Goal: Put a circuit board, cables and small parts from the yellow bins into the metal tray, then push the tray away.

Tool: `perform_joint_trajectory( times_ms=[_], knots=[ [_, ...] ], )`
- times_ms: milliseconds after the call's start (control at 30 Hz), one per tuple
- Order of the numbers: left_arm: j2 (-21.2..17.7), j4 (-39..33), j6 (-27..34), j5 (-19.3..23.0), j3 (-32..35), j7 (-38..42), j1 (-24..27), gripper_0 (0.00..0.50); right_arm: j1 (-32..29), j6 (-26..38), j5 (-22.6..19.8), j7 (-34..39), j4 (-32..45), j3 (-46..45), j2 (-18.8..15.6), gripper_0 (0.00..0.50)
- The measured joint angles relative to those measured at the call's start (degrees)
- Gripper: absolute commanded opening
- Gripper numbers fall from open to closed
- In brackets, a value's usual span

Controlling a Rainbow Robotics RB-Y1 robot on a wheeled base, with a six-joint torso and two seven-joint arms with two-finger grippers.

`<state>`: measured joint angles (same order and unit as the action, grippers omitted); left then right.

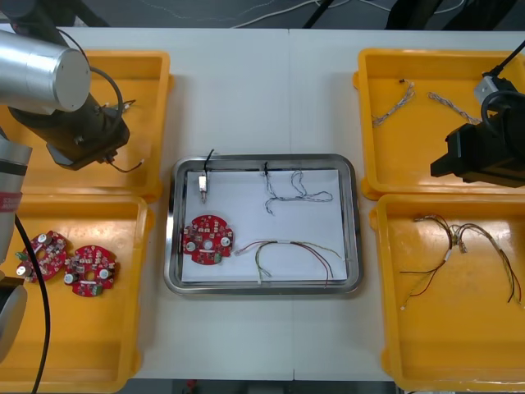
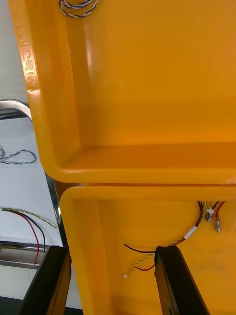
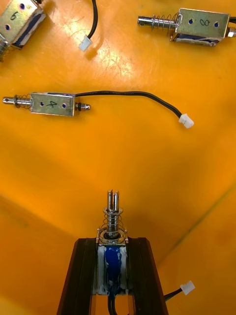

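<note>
Clamped in the left gripper (image 3: 113, 241), a small metal part (image 3: 113, 209) points straight forward, the metal tray (image 1: 230, 289) lies to the lower right of it in the front view, and the right gripper (image 2: 105, 253) hangs spread wide.

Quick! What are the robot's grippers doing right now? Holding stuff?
Left gripper: closed on a small metal part, above a left yellow bin.
Right gripper: open, empty, above the right yellow bins.
</note>
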<state>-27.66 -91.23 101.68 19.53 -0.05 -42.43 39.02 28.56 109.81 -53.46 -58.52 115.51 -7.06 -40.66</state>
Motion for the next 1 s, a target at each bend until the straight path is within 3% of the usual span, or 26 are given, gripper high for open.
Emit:
perform_joint_trajectory(
  times_ms=[433, 1000],
  knots=[
    [-1.44, -7.93, 7.44, 7.03, -0.15, -2.77, 0.23, 0.0, -5.44, 0.0, 2.26, 0.36, 5.06, -1.29, -1.68, 0.5],
    [0.31, -9.22, 7.74, 5.33, -13.0, -2.77, 2.98, 0.0, -13.09, 0.0, 4.02, 0.36, 7.6, -4.4, -4.42, 0.5]
  ],
)
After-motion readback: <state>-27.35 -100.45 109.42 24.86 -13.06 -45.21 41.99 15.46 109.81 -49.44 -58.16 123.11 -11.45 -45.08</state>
